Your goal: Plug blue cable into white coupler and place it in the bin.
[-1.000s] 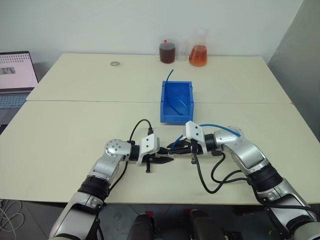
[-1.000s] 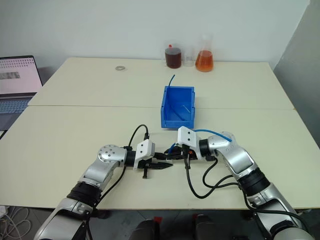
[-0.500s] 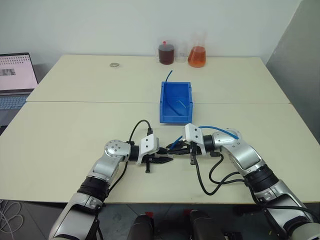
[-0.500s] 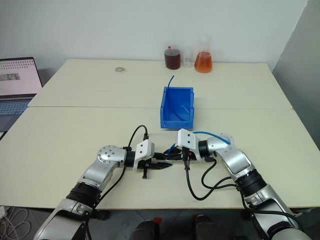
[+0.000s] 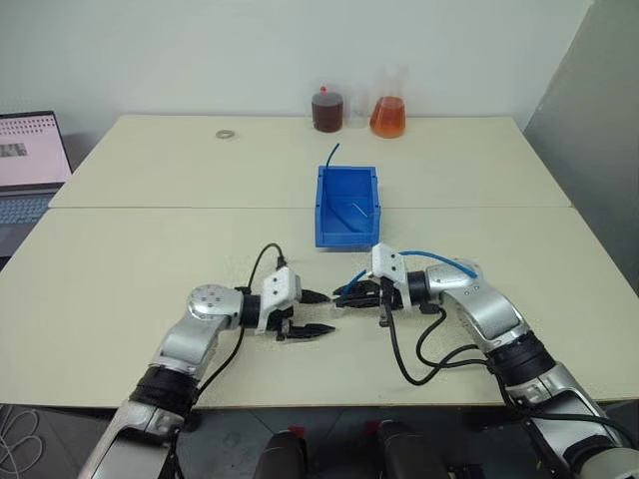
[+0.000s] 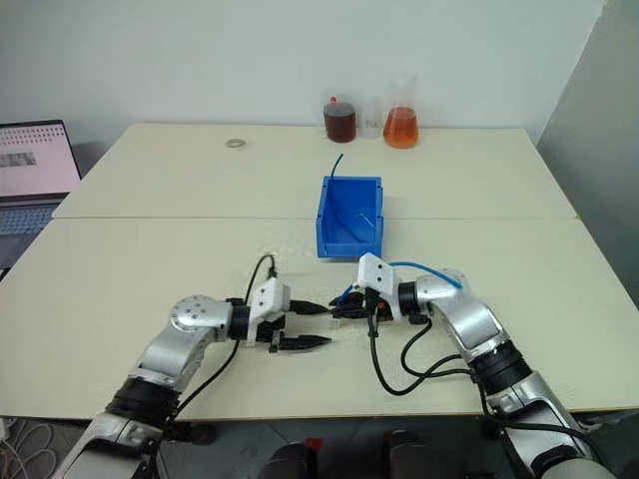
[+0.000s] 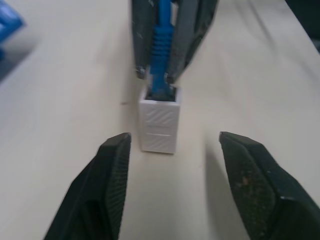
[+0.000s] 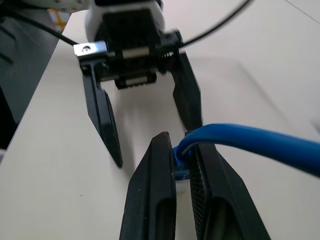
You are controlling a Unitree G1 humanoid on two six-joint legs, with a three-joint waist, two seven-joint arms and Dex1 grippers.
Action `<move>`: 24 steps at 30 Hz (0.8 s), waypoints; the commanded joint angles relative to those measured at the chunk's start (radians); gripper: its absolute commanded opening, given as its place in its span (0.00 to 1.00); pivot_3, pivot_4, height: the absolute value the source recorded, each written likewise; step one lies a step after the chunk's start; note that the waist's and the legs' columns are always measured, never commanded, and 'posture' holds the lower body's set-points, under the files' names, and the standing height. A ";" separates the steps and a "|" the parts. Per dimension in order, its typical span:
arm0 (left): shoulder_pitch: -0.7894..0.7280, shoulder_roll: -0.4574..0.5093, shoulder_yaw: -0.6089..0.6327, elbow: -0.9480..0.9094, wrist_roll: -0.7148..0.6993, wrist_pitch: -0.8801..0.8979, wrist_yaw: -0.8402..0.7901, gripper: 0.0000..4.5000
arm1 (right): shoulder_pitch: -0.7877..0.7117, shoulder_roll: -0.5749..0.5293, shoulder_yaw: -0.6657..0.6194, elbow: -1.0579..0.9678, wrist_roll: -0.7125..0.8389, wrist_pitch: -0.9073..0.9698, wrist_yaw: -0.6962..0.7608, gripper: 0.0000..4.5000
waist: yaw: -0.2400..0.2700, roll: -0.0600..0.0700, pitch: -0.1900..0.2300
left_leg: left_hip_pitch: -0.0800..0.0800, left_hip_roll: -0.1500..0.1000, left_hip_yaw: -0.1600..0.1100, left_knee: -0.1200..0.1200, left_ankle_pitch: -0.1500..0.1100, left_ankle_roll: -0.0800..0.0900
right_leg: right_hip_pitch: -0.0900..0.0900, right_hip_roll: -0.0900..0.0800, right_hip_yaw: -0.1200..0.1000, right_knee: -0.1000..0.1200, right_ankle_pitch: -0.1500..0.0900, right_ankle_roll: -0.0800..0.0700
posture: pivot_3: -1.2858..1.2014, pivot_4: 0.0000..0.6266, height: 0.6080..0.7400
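Note:
The white coupler is held up off the table with the plug of the blue cable seated in its dark opening. My right gripper is shut on the plug just behind the coupler, and the cable arcs back over that wrist. My left gripper faces it from the left, open, with one finger on each side of the coupler and clear of it. The bin stands just beyond both grippers, open side up.
A short blue wire stub sticks up at the bin's far rim. A dark jar and an orange flask stand at the table's back, a small ring to their left, a laptop at far left. Black cables loop under my right arm.
My left gripper has opened, letting go of the coupler, and drawn back a little to the left. The right gripper keeps its grip in place. The camera has shifted slightly.

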 commanded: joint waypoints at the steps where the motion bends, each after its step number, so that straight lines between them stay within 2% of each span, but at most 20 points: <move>1: 0.057 0.035 0.101 -0.230 -0.096 0.156 0.094 0.88 | -0.024 -0.001 -0.124 -0.153 0.123 0.183 -0.067 0.03 | 0.000 0.000 0.001 | 0.000 0.000 0.000 0.000 0.000 0.000 | 0.000 0.000 0.000 0.000 0.000 0.000 | 0.52 0.24 1.00; 4: 0.119 0.055 0.180 -0.380 -0.161 0.279 0.182 1.00 | -0.097 0.043 -0.247 -0.212 0.245 0.353 -0.164 0.03 | -0.005 -0.001 0.003 | 0.000 0.000 0.000 0.000 0.000 0.000 | 0.000 0.000 0.000 -0.001 0.000 0.000 | 0.52 0.24 1.00; 6: 0.138 0.053 0.218 -0.445 -0.200 0.340 0.236 1.00 | -0.135 0.057 -0.286 -0.222 0.281 0.409 -0.205 0.03 | -0.006 -0.001 0.004 | 0.000 0.001 0.001 -0.001 0.000 0.000 | -0.001 0.000 0.001 0.000 0.000 0.000 | 0.52 0.24 1.00; 8: 0.139 0.013 0.281 -0.524 -0.258 0.412 0.348 1.00 | -0.239 0.089 -0.337 -0.130 0.284 0.448 -0.286 0.03 | -0.005 -0.001 0.004 | 0.000 0.001 -0.001 -0.001 0.000 0.000 | -0.001 0.000 -0.001 0.000 0.000 0.000 | 0.52 0.24 1.00; 11: 0.119 -0.064 0.335 -0.561 -0.291 0.453 0.499 1.00 | -0.363 0.119 -0.364 0.040 0.255 0.424 -0.338 0.03 | -0.005 -0.001 0.004 | 0.000 0.000 0.000 -0.001 0.000 0.000 | -0.001 0.000 0.000 0.000 -0.001 0.002 | 0.52 0.24 1.00; 16: 0.069 -0.154 0.338 -0.533 -0.225 0.434 0.693 1.00 | -0.529 0.164 -0.312 0.392 0.144 0.230 -0.330 0.03 | -0.003 -0.001 0.004 | -0.001 0.000 0.001 -0.001 0.000 0.000 | 0.000 0.000 0.000 -0.004 0.000 0.000 | 0.52 0.24 1.00; 18: 0.062 -0.168 0.324 -0.528 -0.210 0.426 0.722 1.00 | -0.580 0.182 -0.302 0.539 0.099 0.145 -0.329 0.18 | -0.004 -0.001 0.004 | -0.001 0.000 0.002 -0.002 0.000 0.000 | 0.000 -0.001 0.001 -0.005 0.000 0.000 | 0.52 0.24 1.00; 21: 0.061 -0.183 0.304 -0.534 -0.203 0.422 0.743 1.00 | -0.652 0.193 -0.303 0.769 0.021 0.009 -0.382 0.35 | -0.004 -0.001 0.004 | -0.003 0.000 0.002 -0.002 0.000 0.000 | -0.001 -0.001 0.001 -0.007 0.001 0.000 | 0.52 0.24 1.00; 24: 0.072 -0.188 0.289 -0.544 -0.206 0.421 0.747 1.00 | -0.697 0.197 -0.316 0.881 -0.005 -0.042 -0.383 0.48 | -0.001 -0.001 0.004 | -0.008 0.000 0.002 -0.003 -0.001 -0.001 | -0.005 -0.002 0.000 -0.008 0.001 0.000 | 0.52 0.24 1.00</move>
